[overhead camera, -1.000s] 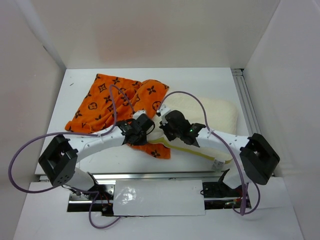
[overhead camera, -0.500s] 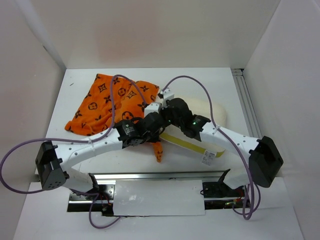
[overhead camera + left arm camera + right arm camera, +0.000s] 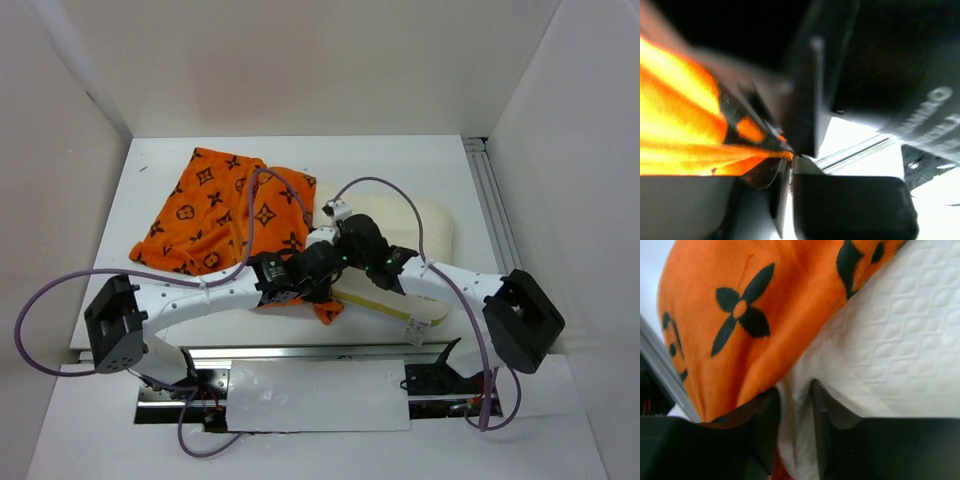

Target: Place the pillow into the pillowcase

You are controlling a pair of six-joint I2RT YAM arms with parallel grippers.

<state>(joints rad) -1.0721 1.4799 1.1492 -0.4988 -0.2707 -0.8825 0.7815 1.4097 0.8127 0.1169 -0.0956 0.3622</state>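
The orange pillowcase (image 3: 222,208) with dark brown motifs lies crumpled at the back left of the table. Its right edge overlaps the left end of the cream pillow (image 3: 412,228), whose yellow-green piping (image 3: 378,299) faces me. Both grippers meet at that overlap. My left gripper (image 3: 322,264) shows only a thin slit between its jaws, with the pillowcase hem (image 3: 760,152) pinched at the tips of my left gripper (image 3: 790,162). My right gripper (image 3: 795,390) holds a fold of the quilted pillow (image 3: 890,340), and the pillowcase (image 3: 740,315) drapes over its left finger.
A metal rail (image 3: 300,352) runs along the near table edge and another rail (image 3: 497,215) along the right side. White walls (image 3: 60,200) close in the left, back and right. Purple cables (image 3: 240,205) loop over the cloth from both arms.
Both grippers rose with cloth and pillow. The pillowcase's right part now overlaps the pillow's left end. Both jaws have loosened slightly.
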